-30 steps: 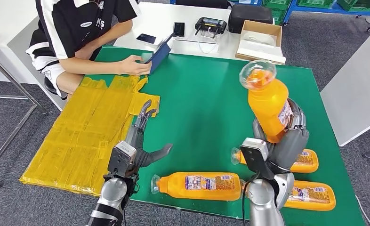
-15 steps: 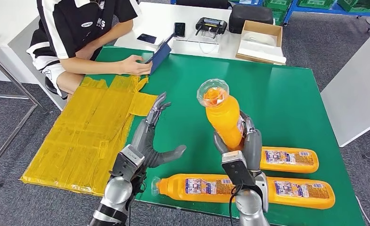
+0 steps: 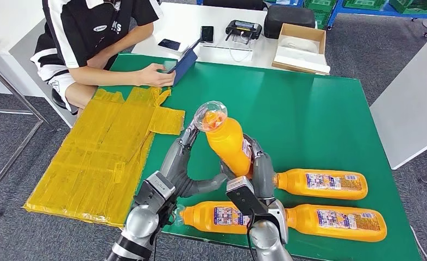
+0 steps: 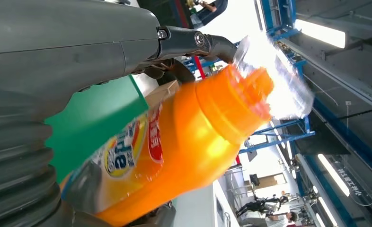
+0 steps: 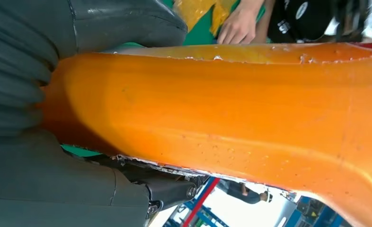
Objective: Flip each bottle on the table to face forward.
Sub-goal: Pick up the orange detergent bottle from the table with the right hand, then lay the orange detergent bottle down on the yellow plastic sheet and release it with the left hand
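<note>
Right hand (image 3: pixel 257 176) clamped around lower body of orange plastic detergent bottle with clear cap (image 3: pixel 226 139), held upright and tilted slightly, cap uppermost, above near-centre of green worktop (image 3: pixel 309 114). Left hand (image 3: pixel 181 168) spread, fingers (image 3: pixel 188 136) extended beside bottle neck, thumb reaching toward bottle base; contact with bottle not determinable. Close-up of same bottle's label and cap in left wrist view (image 4: pixel 184 137), of orange body in right wrist view (image 5: pixel 231 113).

Second orange bottle (image 3: pixel 217 216) flat along near edge, cap pointing left. Third orange bottle (image 3: pixel 333 222) flat toward near right corner. Fourth orange bottle (image 3: pixel 322 184) flat just behind third, label up.

Yellow plastic sheet (image 3: pixel 102 157) draped over left edge. Seated person (image 3: pixel 92 38) at far left corner, hand on blue tablet (image 3: pixel 183 64).
</note>
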Tool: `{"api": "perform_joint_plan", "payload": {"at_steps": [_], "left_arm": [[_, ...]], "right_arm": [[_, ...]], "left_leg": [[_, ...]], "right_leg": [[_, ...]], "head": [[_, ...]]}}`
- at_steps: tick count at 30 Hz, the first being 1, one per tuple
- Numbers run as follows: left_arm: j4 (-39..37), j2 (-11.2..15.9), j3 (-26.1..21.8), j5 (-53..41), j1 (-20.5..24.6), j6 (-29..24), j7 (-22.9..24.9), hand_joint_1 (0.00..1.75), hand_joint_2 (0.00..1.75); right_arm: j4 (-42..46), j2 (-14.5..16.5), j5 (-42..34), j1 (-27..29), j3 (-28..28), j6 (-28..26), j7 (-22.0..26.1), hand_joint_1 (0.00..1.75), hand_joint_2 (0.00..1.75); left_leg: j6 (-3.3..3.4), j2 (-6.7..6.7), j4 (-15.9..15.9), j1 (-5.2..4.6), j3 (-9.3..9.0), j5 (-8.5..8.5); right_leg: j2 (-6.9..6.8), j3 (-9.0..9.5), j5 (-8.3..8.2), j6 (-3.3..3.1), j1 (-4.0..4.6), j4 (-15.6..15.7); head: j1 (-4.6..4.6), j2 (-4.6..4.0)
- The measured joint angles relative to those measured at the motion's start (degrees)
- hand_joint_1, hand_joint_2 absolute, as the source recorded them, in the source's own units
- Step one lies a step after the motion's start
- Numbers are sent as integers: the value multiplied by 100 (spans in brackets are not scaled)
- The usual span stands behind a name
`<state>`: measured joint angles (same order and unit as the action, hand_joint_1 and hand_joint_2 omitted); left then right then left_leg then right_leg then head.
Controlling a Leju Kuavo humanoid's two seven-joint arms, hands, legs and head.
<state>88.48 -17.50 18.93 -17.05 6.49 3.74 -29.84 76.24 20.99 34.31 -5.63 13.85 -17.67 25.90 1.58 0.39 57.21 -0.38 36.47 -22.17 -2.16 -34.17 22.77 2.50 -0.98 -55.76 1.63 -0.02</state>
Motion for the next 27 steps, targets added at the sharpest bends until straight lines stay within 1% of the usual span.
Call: {"api": "perform_joint_plan", "payload": {"at_steps": [6, 10, 14, 21, 27], "left_arm": [[-167, 4, 23, 95, 64, 7, 24, 0, 175], [-263, 4, 0, 313, 97, 106, 55, 0, 175], [-401, 4, -75, 763, 140, 347, 83, 175, 175], [-441, -18, -339, 1606, 113, 508, -35, 175, 175], [-373, -24, -458, 1887, 40, 540, -20, 175, 175]], "right_arm": [[-175, -45, -90, -116, 556, -319, -25, 175, 175], [-278, -88, 264, -167, 857, -462, 10, 175, 175], [-383, -137, 510, -219, 1183, -637, -8, 175, 175], [-487, -176, 495, -269, 1417, -709, -51, 175, 175], [-530, -182, 450, -280, 1466, -701, -23, 175, 175]], "left_leg": [[0, 0, 0, 0, 0, 0], [0, 2, 0, 0, 1, 0], [0, 0, 0, 0, 2, 0], [0, 2, 0, 0, 2, 0], [0, 2, 0, 0, 2, 0]], "right_leg": [[0, -2, 0, 0, 0, 0], [2, -3, 0, 0, 0, 0], [1, -4, 1, -1, 0, 0], [1, -4, 1, -1, 0, 0], [1, -4, 1, -1, 0, 0]], "head": [[-2, 0], [-3, 0], [-4, 0], [-4, 0], [-4, 0]]}}
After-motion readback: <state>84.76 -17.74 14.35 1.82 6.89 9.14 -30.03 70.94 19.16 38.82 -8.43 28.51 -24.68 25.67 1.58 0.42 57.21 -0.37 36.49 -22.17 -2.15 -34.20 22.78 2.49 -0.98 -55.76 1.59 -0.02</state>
